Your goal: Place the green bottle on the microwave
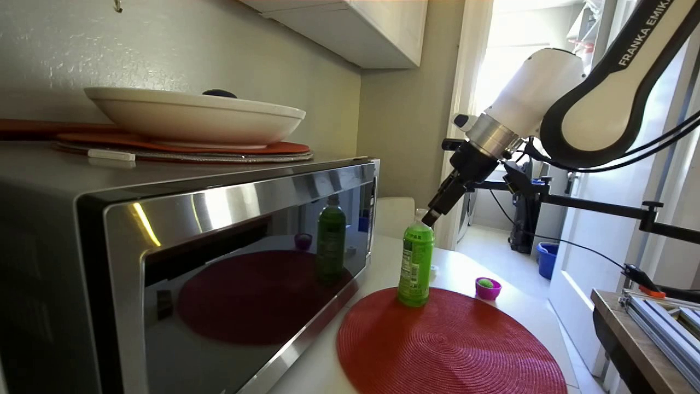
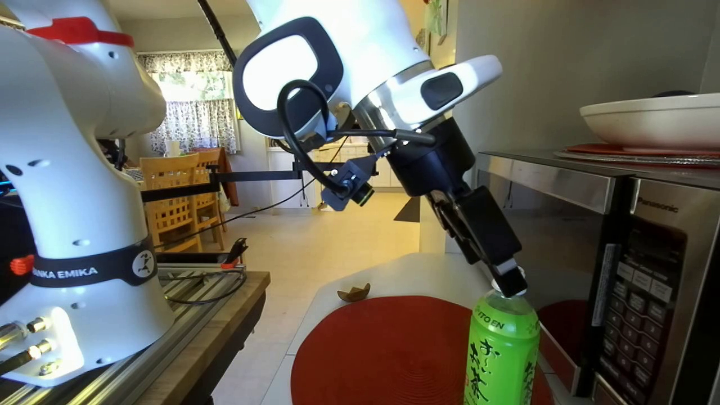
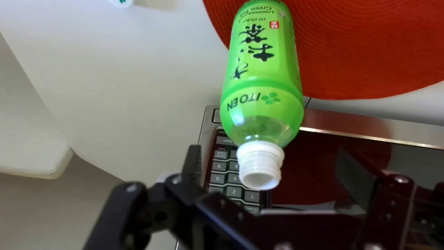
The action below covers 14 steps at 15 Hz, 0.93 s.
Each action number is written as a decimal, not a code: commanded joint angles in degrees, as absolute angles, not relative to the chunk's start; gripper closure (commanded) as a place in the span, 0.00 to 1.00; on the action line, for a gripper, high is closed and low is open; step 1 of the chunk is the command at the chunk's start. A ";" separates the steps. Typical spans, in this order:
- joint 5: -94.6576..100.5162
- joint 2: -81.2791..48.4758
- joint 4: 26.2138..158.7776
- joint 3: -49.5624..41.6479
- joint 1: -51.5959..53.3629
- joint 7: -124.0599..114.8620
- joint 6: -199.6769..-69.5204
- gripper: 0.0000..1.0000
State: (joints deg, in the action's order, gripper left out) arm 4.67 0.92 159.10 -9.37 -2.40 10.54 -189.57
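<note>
Mat [image 1: 451, 347]: round, red, concentric weave; below jaws.
Microwave [image 1: 219, 262]: boxy, shiny metal frame, dark reflective door; beside jaws.
Green bottle [image 3: 262, 66]: upright on mat near its edge; clear shoulder, white threaded neck between jaws, body below them.
Gripper [image 3: 269, 161]: jaws apart, gap visible either side of neck.
Arm [image 1: 538, 87]: slants down to bottle, wrist tilted off vertical.

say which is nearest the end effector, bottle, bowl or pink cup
The green bottle: its uncapped top is at the end effector; the white bowl above the microwave and the pink cup stand farther off.
</note>
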 commanded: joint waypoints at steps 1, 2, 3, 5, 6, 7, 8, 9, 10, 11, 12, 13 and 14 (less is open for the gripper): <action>4.43 -0.48 159.10 -7.60 -3.44 8.94 -192.01 0.00; 4.39 -0.87 159.10 -7.36 -3.39 8.71 -192.84 0.00; 4.41 -1.21 159.10 -7.16 -3.37 8.56 -193.52 0.00; 6.41 -2.00 159.10 -8.27 -2.88 6.97 -194.76 0.00; 6.56 -2.41 159.10 -8.39 -3.11 6.91 -195.41 0.00; 6.39 -2.64 159.10 -8.56 -3.26 7.09 -195.46 0.00; 6.45 -2.96 159.10 -8.70 -3.43 7.16 -195.94 0.00; 6.37 -3.20 159.10 -8.87 -3.56 7.34 -196.28 0.00; 6.47 -3.40 159.10 -8.89 -3.83 7.09 -197.04 0.00; 6.65 -3.65 159.10 -8.80 -4.14 6.95 -197.72 0.11; 6.84 -3.87 159.10 -8.71 -4.38 6.77 -198.23 0.28; 6.80 -4.01 159.10 -8.73 -4.50 6.97 -198.69 0.34; 6.95 -4.10 159.10 -8.68 -4.63 6.84 -199.16 0.44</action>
State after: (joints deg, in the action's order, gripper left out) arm 5.15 -3.21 159.10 -8.77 -3.74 8.46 -196.99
